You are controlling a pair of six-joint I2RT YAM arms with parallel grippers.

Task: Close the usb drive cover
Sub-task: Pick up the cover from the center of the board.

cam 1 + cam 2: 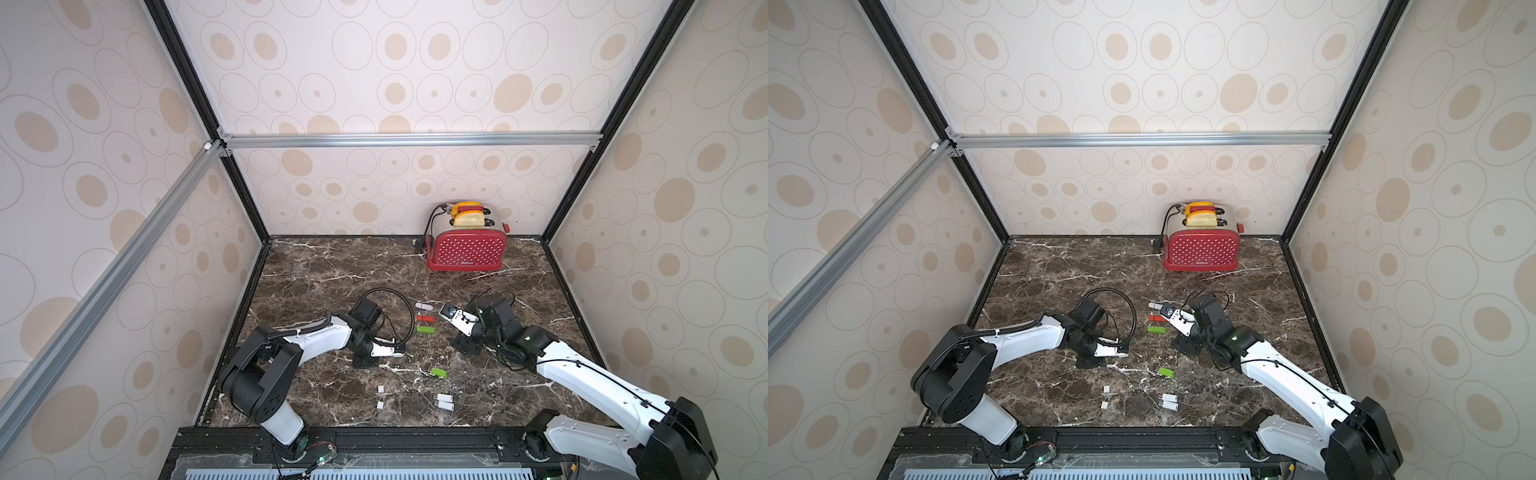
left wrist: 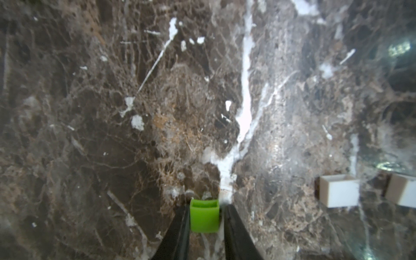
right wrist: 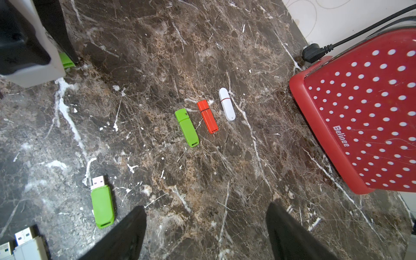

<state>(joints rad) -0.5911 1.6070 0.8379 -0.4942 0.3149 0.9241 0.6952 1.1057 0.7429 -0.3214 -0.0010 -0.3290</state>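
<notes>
A small green usb drive cover [image 2: 204,217] lies on the marble between the fingers of my left gripper [image 2: 206,206], open end facing away. One finger touches its side and a thin gap shows at the other, so the jaws are narrow but open. A green usb drive [image 1: 439,372] with its metal plug bare lies to the right of that gripper [image 1: 365,362]; the right wrist view shows it too [image 3: 102,206]. My right gripper [image 3: 206,207] hangs wide open and empty above the marble, further right [image 1: 467,347].
Three capped drives lie in a row mid-table: green [image 1: 425,329], red [image 1: 425,318], white [image 1: 424,306]. Two white caps [image 1: 380,389] [image 2: 340,191] and two uncapped white drives [image 1: 444,401] lie near the front. A red toaster [image 1: 467,249] stands at the back wall.
</notes>
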